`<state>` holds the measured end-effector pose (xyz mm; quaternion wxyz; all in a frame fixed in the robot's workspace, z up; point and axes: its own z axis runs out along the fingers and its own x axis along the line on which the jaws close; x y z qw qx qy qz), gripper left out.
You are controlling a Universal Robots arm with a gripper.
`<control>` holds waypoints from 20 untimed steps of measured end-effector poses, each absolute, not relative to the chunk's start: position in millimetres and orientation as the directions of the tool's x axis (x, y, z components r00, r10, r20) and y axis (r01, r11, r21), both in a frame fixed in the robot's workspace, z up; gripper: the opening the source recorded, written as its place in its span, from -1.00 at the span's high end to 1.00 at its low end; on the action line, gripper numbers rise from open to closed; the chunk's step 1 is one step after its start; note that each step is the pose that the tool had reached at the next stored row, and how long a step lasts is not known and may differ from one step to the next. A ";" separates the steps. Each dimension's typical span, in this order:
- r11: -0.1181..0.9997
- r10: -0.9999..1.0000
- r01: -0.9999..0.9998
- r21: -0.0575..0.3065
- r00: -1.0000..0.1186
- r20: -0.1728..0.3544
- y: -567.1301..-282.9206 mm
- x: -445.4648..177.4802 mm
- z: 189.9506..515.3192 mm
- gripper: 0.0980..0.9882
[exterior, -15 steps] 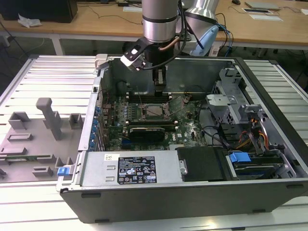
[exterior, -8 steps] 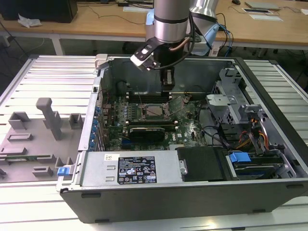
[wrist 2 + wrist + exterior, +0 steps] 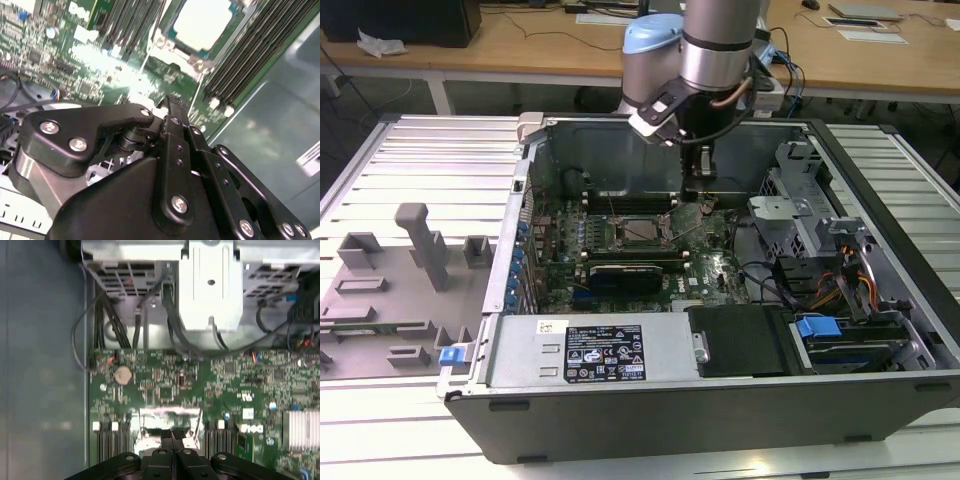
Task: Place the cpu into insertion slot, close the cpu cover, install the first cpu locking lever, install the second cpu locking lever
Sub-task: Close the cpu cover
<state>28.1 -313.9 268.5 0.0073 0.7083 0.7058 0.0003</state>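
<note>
On the exterior view's left, a grey fixture plate [image 3: 460,300] lay on the slatted table [image 3: 380,420] beside the open computer case [image 3: 720,420], with a blue clip [image 3: 452,355] at the case's near corner. Inside the case, the power supply [image 3: 530,350] ran along the near wall, with the green motherboard [image 3: 710,270] behind it. The cpu [image 3: 640,232] was seated in the insertion slot [image 3: 620,232] near the middle of the board. In the second wrist view its silver top [image 3: 205,22] was plainly exposed, and the cpu cover [image 3: 197,59] appeared to stand open beside it. The position of the locking levers could not be determined. The gripper [image 3: 696,198] hung just to the right of the slot in the exterior view, low over the board and near the black memory slots [image 3: 630,200] - contact with the board could not be confirmed. Both wrist views showed the pincer clenched, its fingertips [image 3: 166,435] pressed together with nothing seen between them; the gripper [image 3: 172,102] was apart from the chip. The first wrist view also showed a coin cell [image 3: 122,374] and a finned heatsink [image 3: 302,429] on the board. At the exterior view's right stood the metal drive cage [image 3: 810,215] - and, nearer, a bay with a blue tab [image 3: 818,327].
</note>
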 end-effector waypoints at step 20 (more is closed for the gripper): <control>0.006 1.000 1.000 0.019 -0.006 -0.010 -313.9 54.1 263.4 0.98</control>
